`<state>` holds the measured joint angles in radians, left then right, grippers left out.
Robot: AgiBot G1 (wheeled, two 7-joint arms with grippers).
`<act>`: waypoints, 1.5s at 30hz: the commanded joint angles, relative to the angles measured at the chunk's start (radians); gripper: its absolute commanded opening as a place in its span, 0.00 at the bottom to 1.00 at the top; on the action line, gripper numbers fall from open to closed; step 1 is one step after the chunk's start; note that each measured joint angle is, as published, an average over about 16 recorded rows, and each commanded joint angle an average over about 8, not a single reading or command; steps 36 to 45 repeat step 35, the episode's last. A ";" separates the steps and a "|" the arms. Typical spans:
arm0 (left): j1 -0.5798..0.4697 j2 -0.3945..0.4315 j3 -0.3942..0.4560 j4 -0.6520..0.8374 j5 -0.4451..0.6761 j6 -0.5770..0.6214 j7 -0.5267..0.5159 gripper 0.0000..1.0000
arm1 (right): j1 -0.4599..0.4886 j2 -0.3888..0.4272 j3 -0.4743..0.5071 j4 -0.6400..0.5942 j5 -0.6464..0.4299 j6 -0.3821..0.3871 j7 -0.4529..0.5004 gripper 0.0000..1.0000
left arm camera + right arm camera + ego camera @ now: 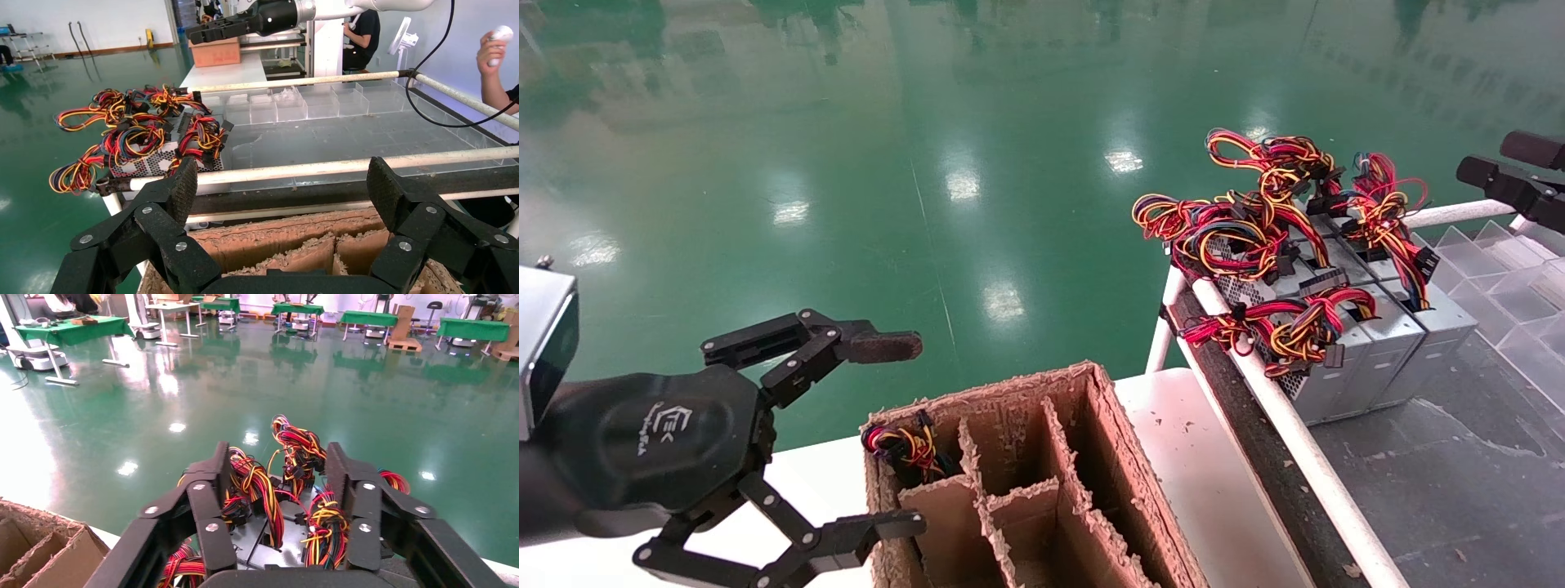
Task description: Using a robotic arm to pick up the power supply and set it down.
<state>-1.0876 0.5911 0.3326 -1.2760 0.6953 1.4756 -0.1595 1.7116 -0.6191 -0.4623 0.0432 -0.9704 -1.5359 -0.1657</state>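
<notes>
A glossy green floor fills the background, its surface dotted with reflected ceiling lights. In front of it sits a dark tray table framed by white tube rails, and at its far corner several grey power supplies stand side by side, their red, yellow and black wire bundles spilling over the top and across the near rail. Clear plastic dividers line the tray's right edge.

Beside the tray, on a white table, stands a worn cardboard box split into compartments by ragged partitions. One more power supply's wire bundle shows in the box's far left compartment; the unit itself is hidden inside.

The left gripper hovers at the left edge of the box, its fingers spread wide and holding nothing; the upper fingertip pad is brownish and worn, and the lower fingertip sits right at the box's near left wall.

The right gripper hangs to the right of the cluster of power supplies at the tray's far corner, with only its fingers entering the head view from the right. Its fingers are parted, wires visible between them, but they close on nothing.
</notes>
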 commanded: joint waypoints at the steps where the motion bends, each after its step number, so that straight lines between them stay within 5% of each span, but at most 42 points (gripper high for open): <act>1: 0.000 0.000 0.000 0.000 0.000 0.000 0.000 1.00 | 0.000 0.002 0.003 0.001 0.005 0.000 -0.008 1.00; 32: 0.000 0.000 0.001 0.001 0.000 0.000 0.001 1.00 | -0.329 0.005 0.096 0.642 0.126 0.021 0.178 1.00; 45: 0.000 0.000 0.001 0.001 -0.001 0.000 0.001 1.00 | -0.345 0.005 0.101 0.673 0.132 0.022 0.187 1.00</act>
